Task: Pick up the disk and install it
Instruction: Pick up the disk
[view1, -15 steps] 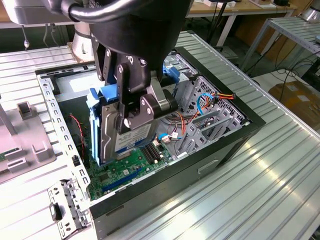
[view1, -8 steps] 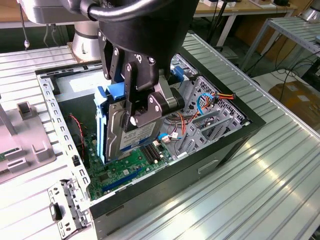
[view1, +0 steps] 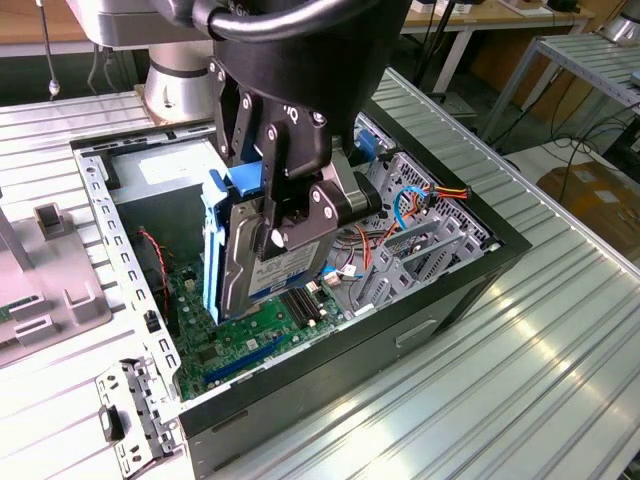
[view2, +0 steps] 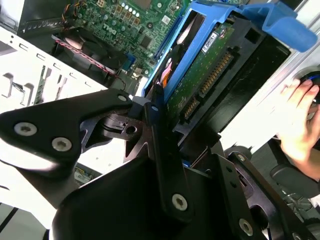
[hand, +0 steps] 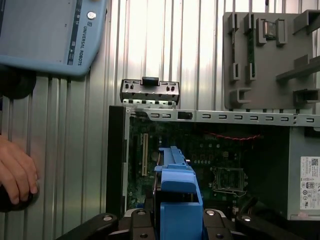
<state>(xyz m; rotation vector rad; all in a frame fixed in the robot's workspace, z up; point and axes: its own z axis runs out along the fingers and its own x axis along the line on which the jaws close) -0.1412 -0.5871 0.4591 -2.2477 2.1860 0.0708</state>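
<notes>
Transport step: black two-fingered gripper (view1: 300, 222) clamped on the silver hard disk in its bright blue plastic carrier (view1: 245, 262), held on edge above the green motherboard (view1: 235, 345) inside the open black computer case (view1: 400, 335). Installation appears not yet done; seating calls for keeping the carrier square. Room is tight: perforated metal rim (view1: 98, 205) at the exterior view's left, red-and-blue cables (view1: 415, 200) close at its right.
</notes>
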